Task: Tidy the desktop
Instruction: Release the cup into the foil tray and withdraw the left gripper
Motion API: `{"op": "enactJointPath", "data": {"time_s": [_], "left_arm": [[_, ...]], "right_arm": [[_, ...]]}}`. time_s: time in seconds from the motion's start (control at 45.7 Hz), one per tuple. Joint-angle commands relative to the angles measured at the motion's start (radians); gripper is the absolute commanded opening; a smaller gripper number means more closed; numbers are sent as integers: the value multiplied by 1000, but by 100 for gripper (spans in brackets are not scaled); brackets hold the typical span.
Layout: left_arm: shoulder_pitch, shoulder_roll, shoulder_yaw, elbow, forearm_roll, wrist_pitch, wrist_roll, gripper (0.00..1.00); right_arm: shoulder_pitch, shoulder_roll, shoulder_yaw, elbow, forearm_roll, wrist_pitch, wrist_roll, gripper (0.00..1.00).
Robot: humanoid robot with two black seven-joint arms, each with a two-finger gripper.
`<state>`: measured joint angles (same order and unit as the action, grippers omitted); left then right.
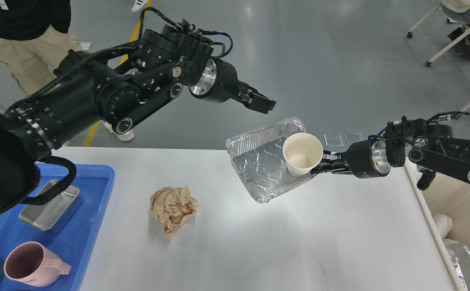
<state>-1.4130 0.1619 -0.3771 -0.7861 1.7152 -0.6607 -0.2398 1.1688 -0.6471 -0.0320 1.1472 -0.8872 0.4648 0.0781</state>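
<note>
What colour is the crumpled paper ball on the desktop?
Light brown, kraft-like; the crumpled paper ball shows best in the head view.

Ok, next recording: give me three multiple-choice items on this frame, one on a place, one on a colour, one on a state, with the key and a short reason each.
1. Where does the pink mug stand?
A. in the blue tray
B. inside the foil container
C. on the floor

2. What colour is the crumpled paper on the desktop?
A. green
B. light brown
C. black

3. What is the right gripper doing?
A. hanging open, away from everything
B. gripping the foil container's edge beside the white paper cup, the container tilted off the desktop
C. pressing down on the crumpled paper

Key: 1 A, the mug sits in the tray's near corner beside a metal tin. 2 B, the wad is tan all over. 3 B, its fingers close on the container's rim beside the cup, and the container's far end is raised. The left gripper holds nothing.
</note>
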Motion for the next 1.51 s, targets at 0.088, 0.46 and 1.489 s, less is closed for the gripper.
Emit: {"op": "enactJointPath", "data": {"time_s": [0.088, 0.46, 1.489], "left_arm": [[175, 263, -203, -152, -66, 18, 74, 92], [770, 515, -643, -381, -149, 206, 143, 92], [1605, 1099, -1014, -713, -848, 523, 323, 93]], "right_arm": [[-1, -11, -2, 0, 1, 0, 0, 0], [2, -12, -5, -4, 1, 0, -1, 0], [-1, -39, -5, 0, 1, 2, -1, 0]]}}
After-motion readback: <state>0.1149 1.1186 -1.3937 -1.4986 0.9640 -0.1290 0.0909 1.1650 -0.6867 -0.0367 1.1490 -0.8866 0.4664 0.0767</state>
